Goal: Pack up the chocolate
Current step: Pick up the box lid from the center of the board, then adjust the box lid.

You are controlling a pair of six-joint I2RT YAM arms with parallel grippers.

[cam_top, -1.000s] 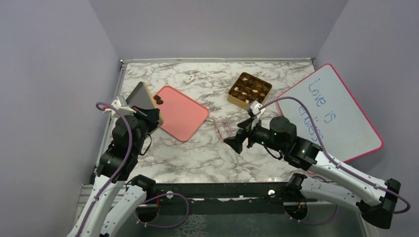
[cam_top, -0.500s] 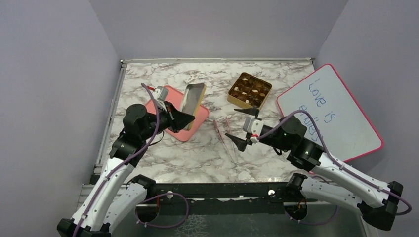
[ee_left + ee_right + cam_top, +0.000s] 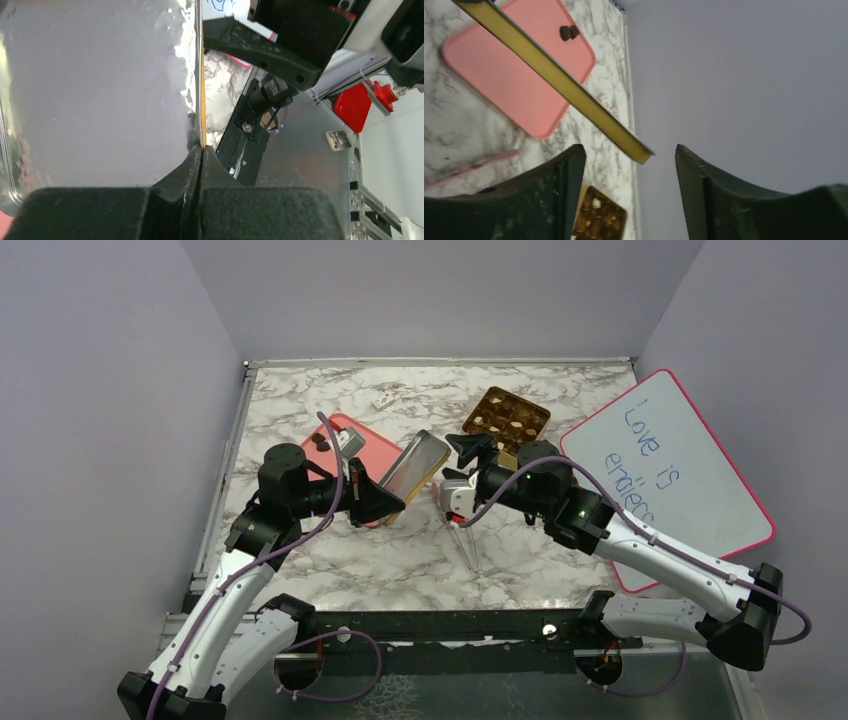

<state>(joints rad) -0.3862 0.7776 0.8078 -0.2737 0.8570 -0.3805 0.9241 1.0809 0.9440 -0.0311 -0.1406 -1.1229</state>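
Note:
Two dark chocolate pieces (image 3: 320, 442) (image 3: 569, 32) lie at the far corner of the pink tray (image 3: 350, 465) (image 3: 509, 75). More chocolate fills the gridded gold box (image 3: 508, 418) (image 3: 599, 216). My left gripper (image 3: 385, 502) (image 3: 201, 147) is shut on the edge of the gold lid (image 3: 415, 465) (image 3: 100, 90), which it holds tilted above the table between tray and box. My right gripper (image 3: 462, 472) (image 3: 629, 150) is open, and the lid's far corner (image 3: 643, 152) sits between its jaws without touching either. Pink tweezers (image 3: 462, 530) (image 3: 469, 167) lie on the marble below it.
A pink-framed whiteboard (image 3: 670, 465) with blue writing leans at the right, beside my right arm. Grey walls close in the marble table (image 3: 400, 550) at the back and on both sides.
My left arm has swung the lid from the table's left edge, over the tray, to the middle. My right gripper has risen from the tweezers to the lid's end, jaws narrower.

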